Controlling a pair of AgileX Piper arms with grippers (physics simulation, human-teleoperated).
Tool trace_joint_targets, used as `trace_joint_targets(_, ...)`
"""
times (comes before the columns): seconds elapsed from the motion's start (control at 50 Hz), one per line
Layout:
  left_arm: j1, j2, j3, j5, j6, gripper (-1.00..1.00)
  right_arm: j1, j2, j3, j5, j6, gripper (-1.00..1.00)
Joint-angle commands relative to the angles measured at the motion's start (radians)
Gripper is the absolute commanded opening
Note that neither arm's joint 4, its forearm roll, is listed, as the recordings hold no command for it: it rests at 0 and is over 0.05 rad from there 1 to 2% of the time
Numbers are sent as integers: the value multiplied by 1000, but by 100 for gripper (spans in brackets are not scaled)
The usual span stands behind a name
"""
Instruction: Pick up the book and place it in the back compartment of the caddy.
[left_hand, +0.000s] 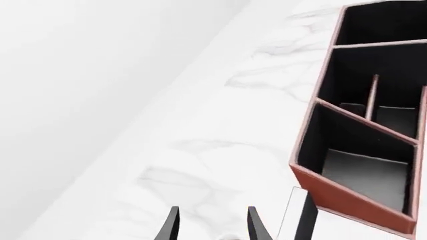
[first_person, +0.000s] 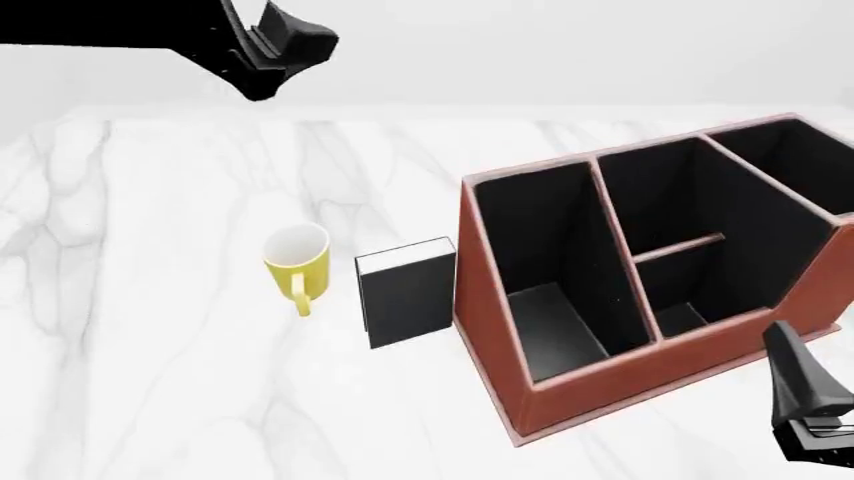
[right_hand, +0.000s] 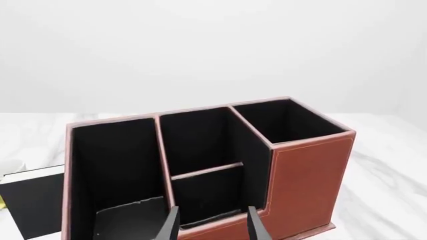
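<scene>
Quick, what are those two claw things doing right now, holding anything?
Left gripper: open, holding nothing.
Right gripper: open, holding nothing.

Reddish-brown caddy lined black, pale rim; black book with white page edges; yellow mug; white grey-veined marble table.

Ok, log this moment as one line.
book: upright on table, between yellow mug and caddy | left gripper: open, empty | right gripper: open, facing caddy
</scene>
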Motion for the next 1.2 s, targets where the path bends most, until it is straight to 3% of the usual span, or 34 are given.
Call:
trace_joint_targets(0.02, -77, 144, -24, 29, 73, 100, 1, 4, 1, -2, 3, 100)
trace_joint_targets(0.2, -103, 220, 36, 14, 84, 100, 0, 9, 1, -8, 4, 100)
trace_joint_targets(0.26, -38, 268, 43, -45, 130, 100, -1, 12, 1, -10, 4, 100)
trace_joint_targets(0.3, -81, 266, 50, -25, 94, 100, -1, 12, 1, -10, 4, 100)
trace_joint_targets(0.52, -139, 276, 116, -28, 63, 100, 0, 11, 1, -8, 3, 100)
trace_joint_targets(0.9, -176, 289, 191, -113, 45, 100, 2, 6, 1, -3, 9, 100)
trace_joint_targets(1.2, -156, 340, 228, -204, 47, 100, 1, 14, 1, -9, 12, 100)
